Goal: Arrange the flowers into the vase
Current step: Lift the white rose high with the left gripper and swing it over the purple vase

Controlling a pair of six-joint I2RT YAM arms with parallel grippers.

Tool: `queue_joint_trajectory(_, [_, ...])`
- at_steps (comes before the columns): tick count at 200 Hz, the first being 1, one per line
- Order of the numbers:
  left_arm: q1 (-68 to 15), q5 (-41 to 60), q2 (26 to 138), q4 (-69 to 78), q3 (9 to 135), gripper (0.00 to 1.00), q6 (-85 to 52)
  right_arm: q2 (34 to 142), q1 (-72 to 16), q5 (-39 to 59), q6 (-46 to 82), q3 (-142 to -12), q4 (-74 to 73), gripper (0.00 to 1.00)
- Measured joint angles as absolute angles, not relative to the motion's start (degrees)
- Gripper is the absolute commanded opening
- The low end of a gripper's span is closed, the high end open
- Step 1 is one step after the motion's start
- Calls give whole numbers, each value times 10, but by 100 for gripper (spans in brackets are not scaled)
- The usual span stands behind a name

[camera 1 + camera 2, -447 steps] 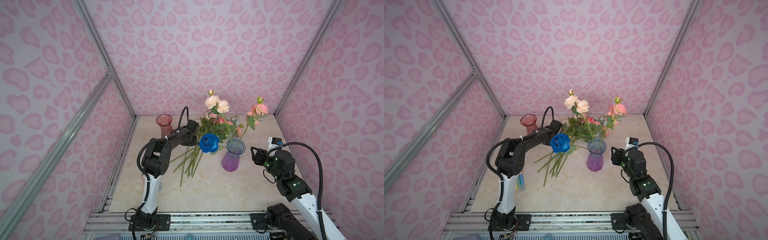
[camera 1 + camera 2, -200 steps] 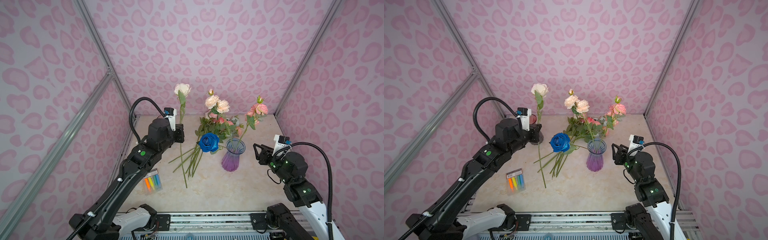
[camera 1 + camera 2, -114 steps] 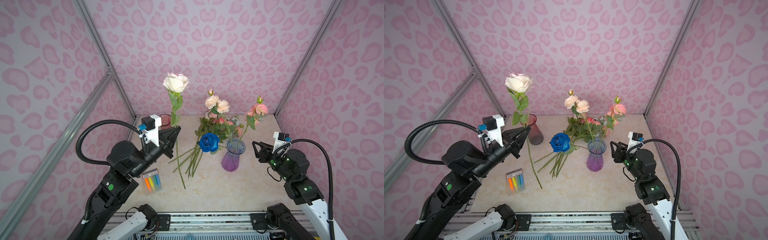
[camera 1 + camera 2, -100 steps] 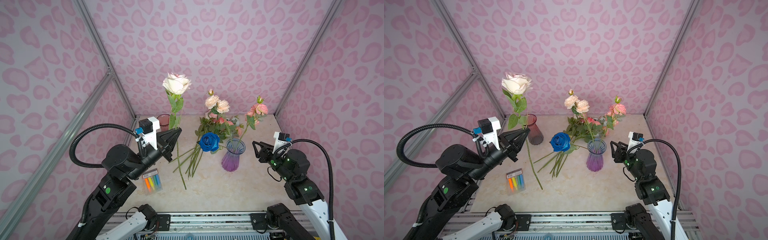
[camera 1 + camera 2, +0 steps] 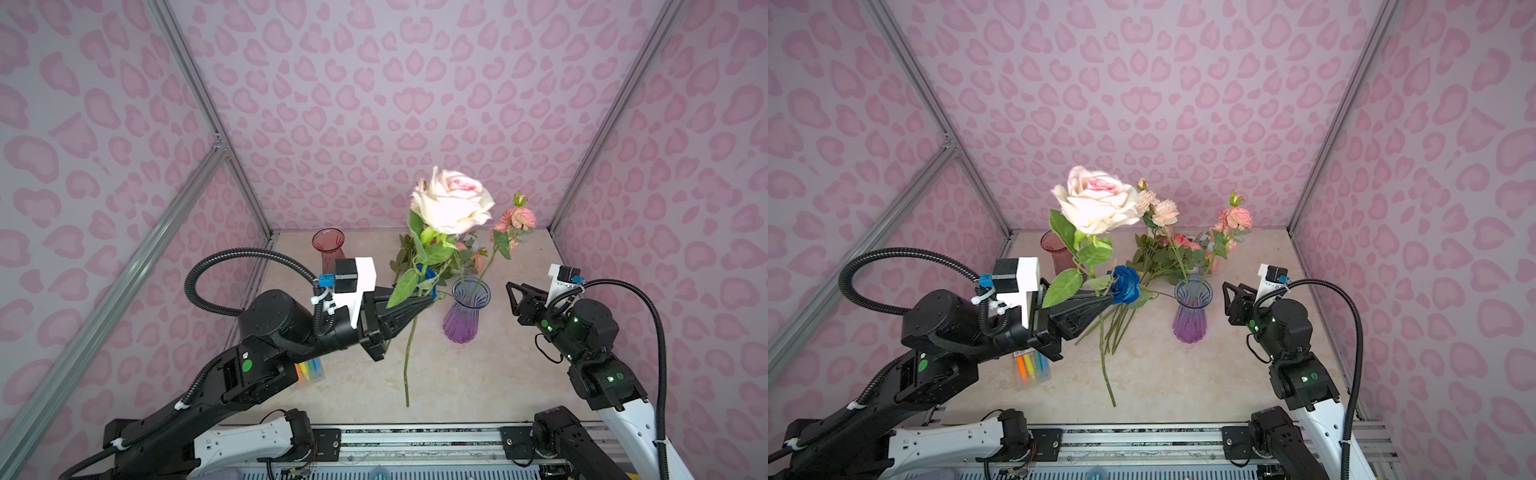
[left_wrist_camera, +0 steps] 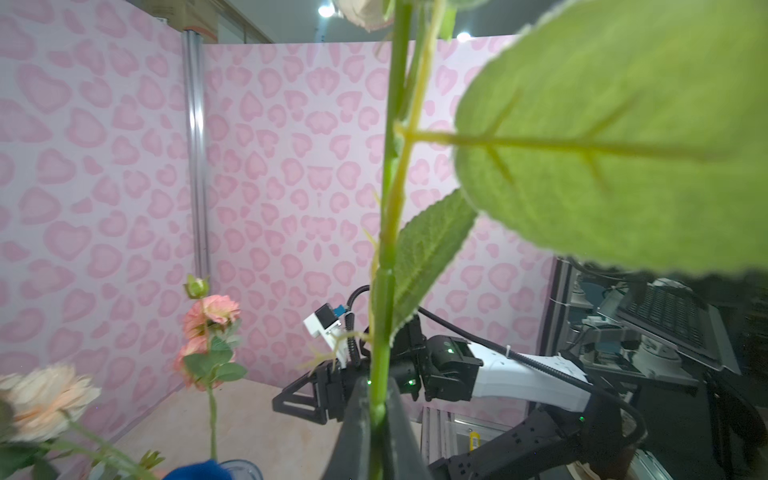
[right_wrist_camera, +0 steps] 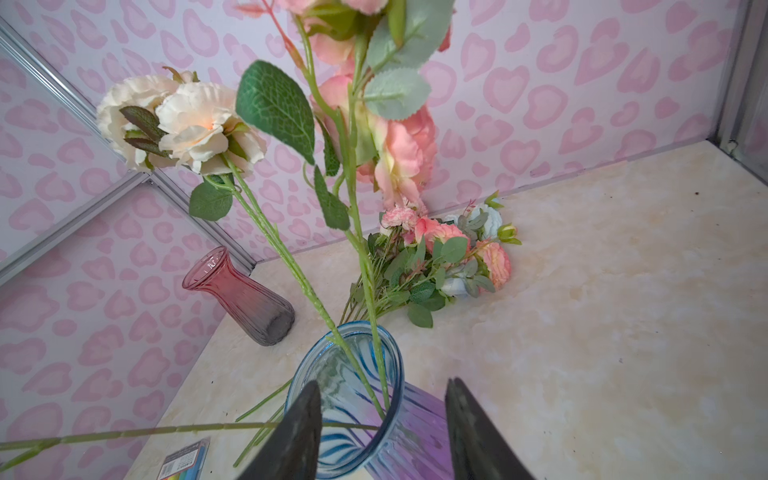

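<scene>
Two vases are standing on the table (image 5: 478, 374): a purple vase (image 5: 464, 316) near the middle carrying three flowering stems (image 5: 1236, 217), and a red vase (image 5: 328, 248) at the far left corner. One loose bunch (image 7: 436, 266) of pink and white flowers is lying toward the far edge. The left gripper (image 5: 1109, 300) is pinching one cream rose (image 5: 453, 203) tight by its stem, upright; the right gripper (image 5: 514, 302) is hovering half open, empty.

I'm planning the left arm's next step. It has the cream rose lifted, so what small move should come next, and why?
Probably swing the cream rose rightward until its stem end hangs over the purple vase. The left gripper is shut on the stem, and in both top views the stem's lower end hangs left of the vase.
</scene>
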State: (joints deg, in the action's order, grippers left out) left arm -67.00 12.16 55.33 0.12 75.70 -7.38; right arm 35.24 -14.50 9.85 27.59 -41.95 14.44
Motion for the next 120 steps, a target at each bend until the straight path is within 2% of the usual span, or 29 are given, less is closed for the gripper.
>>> queue_joint_trajectory(40, [-699,48,685,65,809,4,-53,350,-145,88,276,-419,145,49])
queue_joint_trajectory(120, [-708,-117,931,134,996,4,35,315,-143,49,262,-435,192,49])
